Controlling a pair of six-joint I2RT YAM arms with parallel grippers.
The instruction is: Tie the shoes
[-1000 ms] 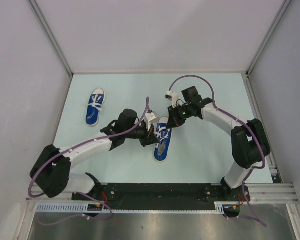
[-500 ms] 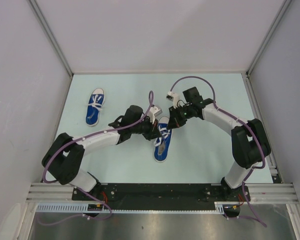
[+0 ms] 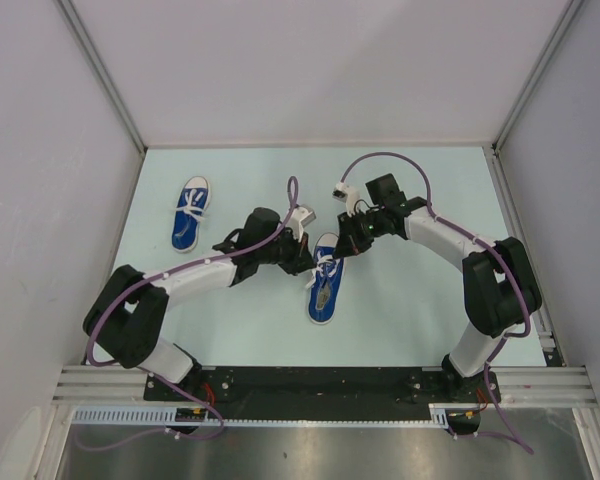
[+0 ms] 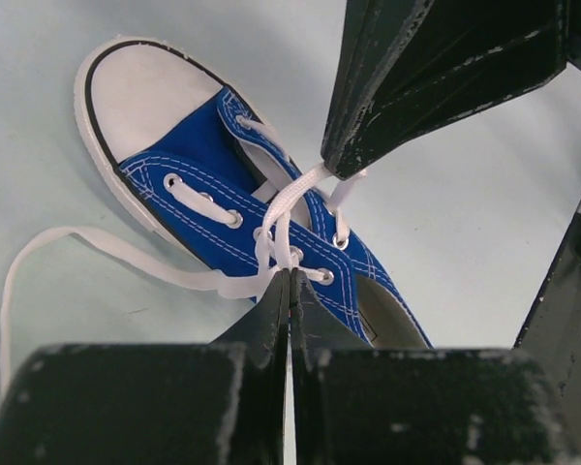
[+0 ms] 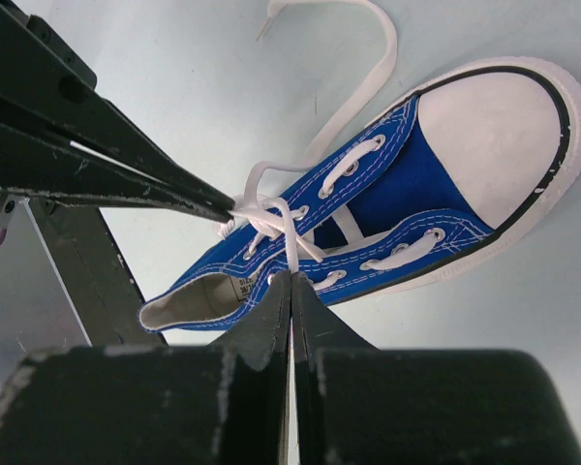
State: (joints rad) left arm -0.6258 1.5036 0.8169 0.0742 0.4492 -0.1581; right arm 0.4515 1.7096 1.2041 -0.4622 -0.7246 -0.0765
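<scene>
One of the shoes [image 3: 324, 285], blue with a white toe cap, lies mid-table with both grippers meeting over its laces. The left gripper [image 4: 290, 276] is shut on a strand of white lace [image 4: 281, 218] above the eyelets. My right gripper [image 5: 292, 276] is shut on another lace strand [image 5: 290, 242] rising from the same crossing. Each wrist view shows the other gripper's fingers [image 4: 341, 160] [image 5: 218, 205] pinching lace close by. A loose lace end [image 4: 58, 237] trails on the table beside the middle of the shoe. The other shoe [image 3: 190, 213] lies apart at the far left.
The pale green table [image 3: 420, 300] is bounded by white walls at the back and sides, with a metal rail [image 3: 525, 215] along the right edge. Purple cables [image 3: 380, 157] loop over both arms.
The left arm has swung its elbow in and carried its gripper toward the far side along the shoe's laces. The right arm has barely moved. Both shoes lie where they were.
</scene>
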